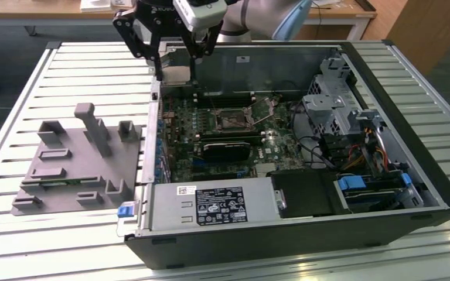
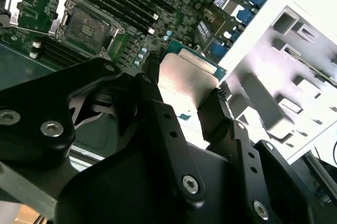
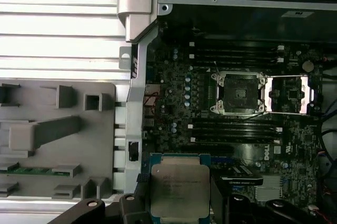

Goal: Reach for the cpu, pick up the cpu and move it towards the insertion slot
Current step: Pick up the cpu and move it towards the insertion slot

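Holding the cpu (image 3: pixel 180 190) between its black fingers (image 2: pixel 158 124), our gripper (image 1: pixel 176 64) hung above the far corner of the open computer case (image 1: pixel 381 76), on the exterior view's left. We had the claw pinched on the chip, one finger at each of two opposite edges, as both wrist views showed. In the exterior view the chip appeared as a pale square (image 1: pixel 176 75) between the fingertips, raised clear of the board.

We saw the silver top of the chip with its thin green rim in the first wrist view, and in the second wrist view its shiny face (image 2: pixel 185 79) sat tilted between the fingers. The insertion slot (image 3: pixel 237 93) lay on the green motherboard (image 3: pixel 174 103), well apart from the held chip, with its metal frame (image 3: pixel 287 95) swung open beside it. We marked the same socket (image 1: pixel 231 121) in the exterior view and in the second wrist view (image 2: pixel 87 23). A grey plastic plate (image 1: pixel 68 164) with upright blocks rested on the slatted table (image 1: pixel 21 88) just beside the case.
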